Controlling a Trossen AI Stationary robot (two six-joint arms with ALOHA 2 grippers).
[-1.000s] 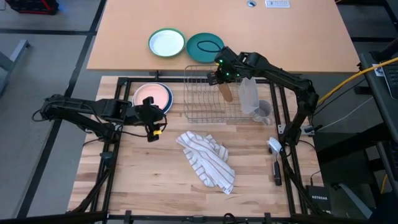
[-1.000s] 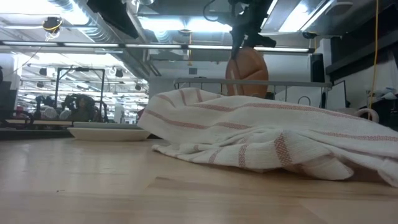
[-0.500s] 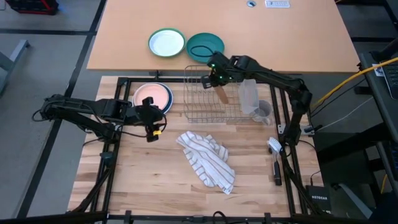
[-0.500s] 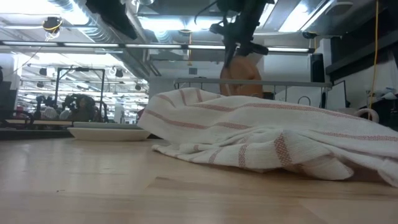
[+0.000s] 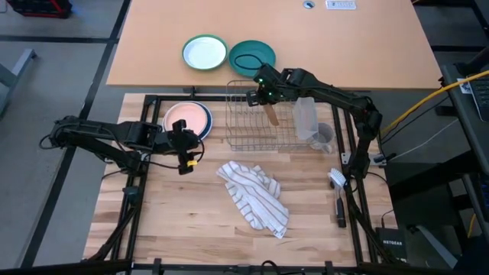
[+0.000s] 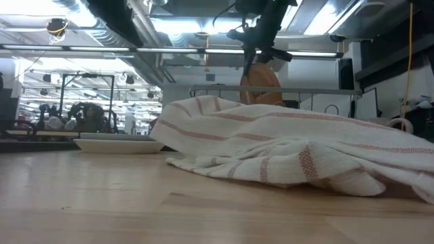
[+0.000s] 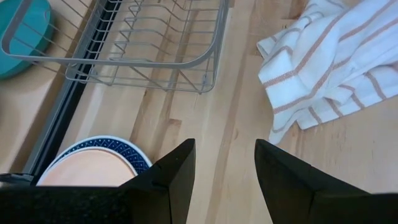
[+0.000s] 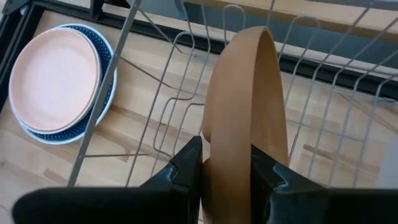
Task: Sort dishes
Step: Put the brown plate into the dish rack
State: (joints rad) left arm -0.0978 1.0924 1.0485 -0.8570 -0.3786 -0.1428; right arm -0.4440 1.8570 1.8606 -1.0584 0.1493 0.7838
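Over the wire dish rack [image 5: 263, 122], the right end effector [image 5: 265, 96] has its fingers clamped on the rim of the tan-brown plate [image 8: 242, 118], and that plate stands on edge, lowered in among the rack's tines. The right wrist view gives the clearest look: the plate is upright between the wires and gripped from above. Whether its lower edge is seated in a slot is hidden, so call this placement under way, not finished.

Across the desk [image 5: 176, 221], the left end effector [image 7: 224, 168] waits low and just beside the remaining stack, fingers partly open and holding nothing. That stack holds a pale pinkish plate [image 5: 186, 118] lying flat on top of the dark blue plate [image 7: 118, 149], whose patterned rim peeks out all round. A plain white one is not to be made out there.

So the tally, by judgement: one dish going in, at least two left to rack. Apart from the tan-brown plate and a clear plastic container, the rack looks empty of dishes; a clear tumbler [image 5: 305, 117] stands at its right end, though inside or just outside cannot be told. A striped towel [image 5: 254, 195] lies crumpled mid-desk, and the teal plate [image 5: 252, 54] and green-rimmed plate [image 5: 205, 53] sit side by side, beyond the rack.
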